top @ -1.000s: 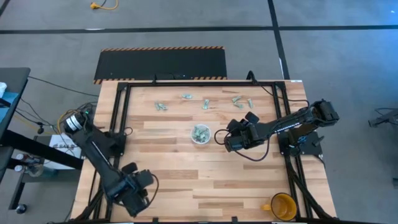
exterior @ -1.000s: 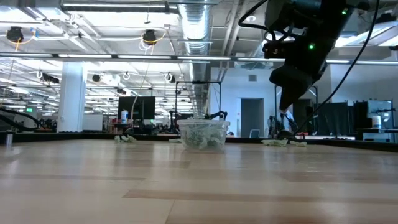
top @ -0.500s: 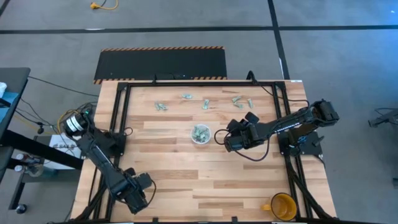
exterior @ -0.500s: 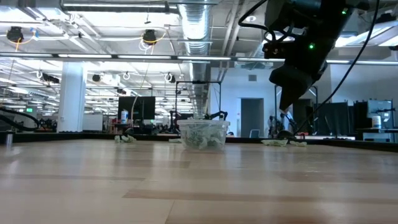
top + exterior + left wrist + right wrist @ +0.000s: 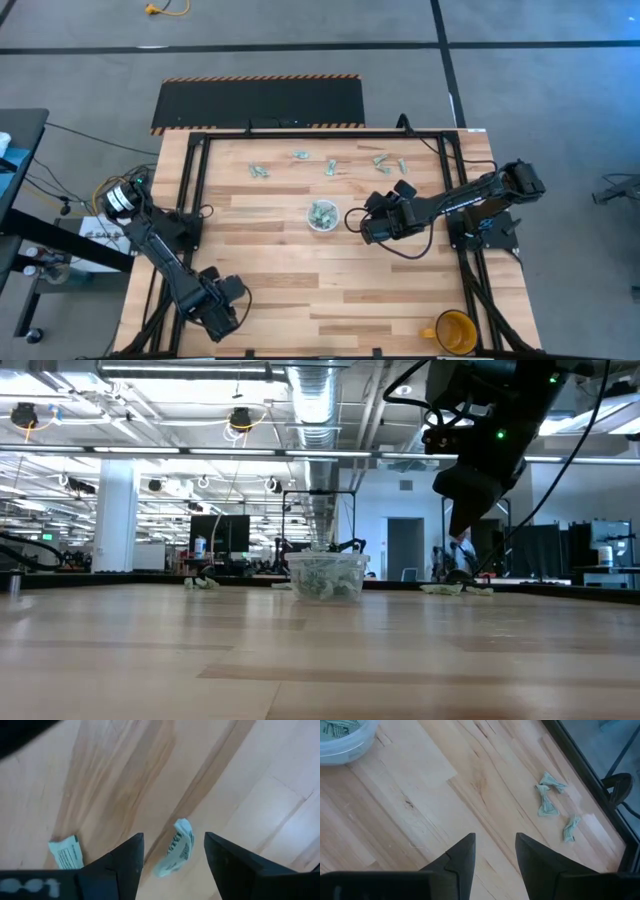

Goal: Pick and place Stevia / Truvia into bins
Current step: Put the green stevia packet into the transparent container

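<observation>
Your right gripper [image 5: 380, 202] hovers beside the clear round cup [image 5: 322, 216], fingers parted, empty. Your left gripper [image 5: 173, 851], also parted, straddles one crumpled paper sachet [image 5: 175, 847]. More sachets [image 5: 328, 166] lie scattered at the wood-plank table's [image 5: 300, 290] far edge.

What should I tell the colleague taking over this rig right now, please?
Left tool: open, empty, low at the table's near-left corner over two loose sachets.
Right tool: open, empty, hovering just right of the cup.
Done: the cup already holds a pile of sachets.
Left: sachets scattered along the far edge, a cluster of three ahead of the right tool, plus the two under the left tool.
</observation>
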### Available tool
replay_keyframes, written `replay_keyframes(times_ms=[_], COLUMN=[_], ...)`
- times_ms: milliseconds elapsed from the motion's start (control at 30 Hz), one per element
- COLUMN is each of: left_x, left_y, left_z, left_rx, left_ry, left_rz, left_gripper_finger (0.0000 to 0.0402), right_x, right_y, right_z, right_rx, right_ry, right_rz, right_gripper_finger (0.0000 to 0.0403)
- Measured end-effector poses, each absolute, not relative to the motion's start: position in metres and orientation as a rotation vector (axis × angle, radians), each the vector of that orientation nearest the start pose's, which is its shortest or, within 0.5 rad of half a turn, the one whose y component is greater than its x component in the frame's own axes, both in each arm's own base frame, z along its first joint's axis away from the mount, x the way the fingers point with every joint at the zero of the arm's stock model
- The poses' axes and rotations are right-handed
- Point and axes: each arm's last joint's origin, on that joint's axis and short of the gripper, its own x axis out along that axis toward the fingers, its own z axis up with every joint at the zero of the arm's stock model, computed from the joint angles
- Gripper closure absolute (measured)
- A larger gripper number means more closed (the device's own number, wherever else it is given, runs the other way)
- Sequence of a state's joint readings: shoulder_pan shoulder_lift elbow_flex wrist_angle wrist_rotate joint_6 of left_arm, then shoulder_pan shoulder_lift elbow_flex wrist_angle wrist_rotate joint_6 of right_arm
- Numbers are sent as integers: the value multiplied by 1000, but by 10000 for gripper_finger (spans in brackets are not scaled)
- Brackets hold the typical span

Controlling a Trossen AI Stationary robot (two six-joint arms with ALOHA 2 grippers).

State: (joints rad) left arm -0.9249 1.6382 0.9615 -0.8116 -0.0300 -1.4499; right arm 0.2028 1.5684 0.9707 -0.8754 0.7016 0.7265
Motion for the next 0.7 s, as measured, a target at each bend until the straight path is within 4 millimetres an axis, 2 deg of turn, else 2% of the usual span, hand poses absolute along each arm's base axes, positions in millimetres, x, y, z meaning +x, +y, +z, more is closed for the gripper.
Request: replay_keyframes(times_ms=[433,700], left_x=[166,168], left_y=[-219,-226], left_z=[164,138], left_rx=[-434,-411], left_ry=[1475,1662], left_rz=[335,339], left_gripper_finger=[191,191], right_x=[263,263], right_y=[35,35], right_z=[190,190], right_rx=[-41,-41], right_ry=[1082,1081], right_rz=[-835,-835], right_gripper_finger=[269,269])
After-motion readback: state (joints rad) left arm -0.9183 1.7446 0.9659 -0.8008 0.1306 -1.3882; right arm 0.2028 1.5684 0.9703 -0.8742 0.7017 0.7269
